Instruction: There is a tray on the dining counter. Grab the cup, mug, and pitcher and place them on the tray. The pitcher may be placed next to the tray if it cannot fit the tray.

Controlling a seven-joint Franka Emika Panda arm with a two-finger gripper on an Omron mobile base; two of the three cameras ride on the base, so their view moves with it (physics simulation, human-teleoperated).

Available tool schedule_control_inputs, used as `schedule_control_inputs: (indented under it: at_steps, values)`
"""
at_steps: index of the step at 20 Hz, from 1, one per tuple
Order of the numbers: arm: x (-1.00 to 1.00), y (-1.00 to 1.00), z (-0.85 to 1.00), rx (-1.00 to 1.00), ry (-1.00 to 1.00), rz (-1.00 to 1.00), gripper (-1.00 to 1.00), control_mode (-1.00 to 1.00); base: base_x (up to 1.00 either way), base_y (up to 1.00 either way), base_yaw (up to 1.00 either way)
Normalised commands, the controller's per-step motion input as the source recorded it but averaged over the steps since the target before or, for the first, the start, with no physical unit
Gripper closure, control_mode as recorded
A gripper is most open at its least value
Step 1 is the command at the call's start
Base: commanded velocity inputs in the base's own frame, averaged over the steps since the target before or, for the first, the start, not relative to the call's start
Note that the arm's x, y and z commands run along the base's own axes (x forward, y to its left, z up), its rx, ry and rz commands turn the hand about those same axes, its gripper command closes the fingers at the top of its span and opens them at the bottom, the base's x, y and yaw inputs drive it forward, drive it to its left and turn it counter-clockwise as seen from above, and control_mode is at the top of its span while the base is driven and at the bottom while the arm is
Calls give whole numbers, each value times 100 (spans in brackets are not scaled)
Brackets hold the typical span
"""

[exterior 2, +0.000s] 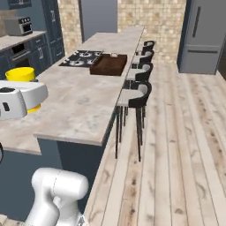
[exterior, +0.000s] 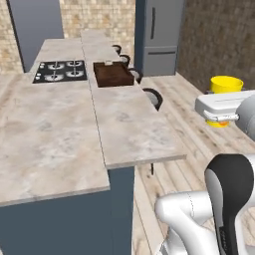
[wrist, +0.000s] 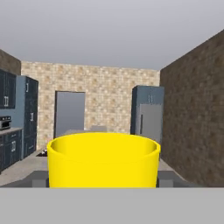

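My gripper (wrist: 103, 180) is shut on the cup (wrist: 103, 159), a bright yellow tumbler held upright with its open rim close to the camera; grey fingers (wrist: 38, 178) flank its base. From the base views the cup (exterior: 225, 84) (exterior 2: 20, 73) rides in the white hand off the near end of the dining counter (exterior: 129, 124) (exterior 2: 84, 106), at about counter height. The dark brown tray (exterior: 113, 74) (exterior 2: 109, 65) lies far along the counter beside the stovetop, with nothing in it. The mug and the pitcher are out of view.
A black stovetop (exterior: 61, 70) (exterior 2: 81, 58) sits left of the tray. Black stools (exterior 2: 139, 95) (exterior: 153, 97) line the counter's right side over the wooden floor. A grey fridge (exterior: 159, 35) (exterior 2: 203, 35) stands at the back, by a brick wall.
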Motion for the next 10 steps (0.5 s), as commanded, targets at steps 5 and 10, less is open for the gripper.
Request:
schedule_control_inputs:
  at_steps: [5,10]
  values:
    - [0,0,0,0,0,0,100,100,28,-100,22]
    - [0,0,0,0,0,0,100,100,37,-94,31]
